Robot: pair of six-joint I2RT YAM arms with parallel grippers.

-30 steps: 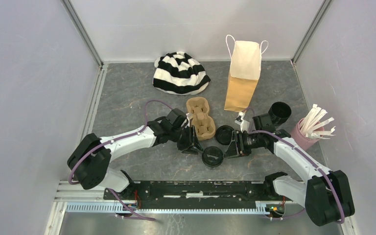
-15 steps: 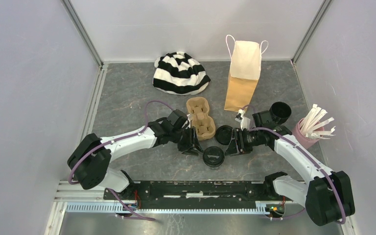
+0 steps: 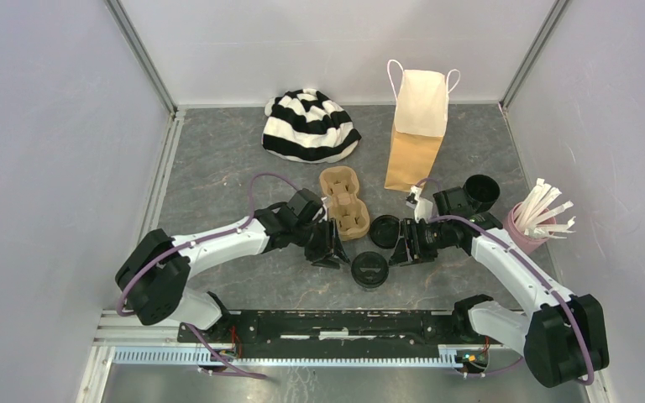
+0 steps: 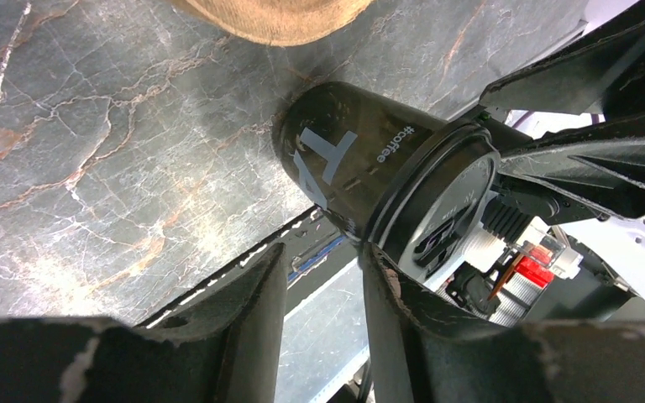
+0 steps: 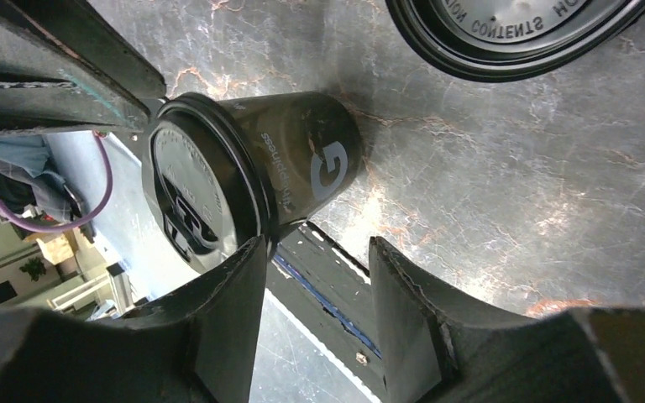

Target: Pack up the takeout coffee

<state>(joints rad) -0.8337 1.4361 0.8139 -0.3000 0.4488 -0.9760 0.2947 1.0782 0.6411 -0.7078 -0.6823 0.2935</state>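
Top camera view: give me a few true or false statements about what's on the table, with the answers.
1. The brown paper bag stands upright. True.
2. The cardboard carrier holds a cup. False: both wells are empty.
3. A lidded coffee cup stands between the left gripper and the right gripper. True.
4. The pink cup is empty. False: white sticks stand in it.

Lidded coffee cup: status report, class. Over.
Left tool open, empty. Right tool open, empty. Lidded cup upright between them, ungripped. Loose lid and carrier close behind.
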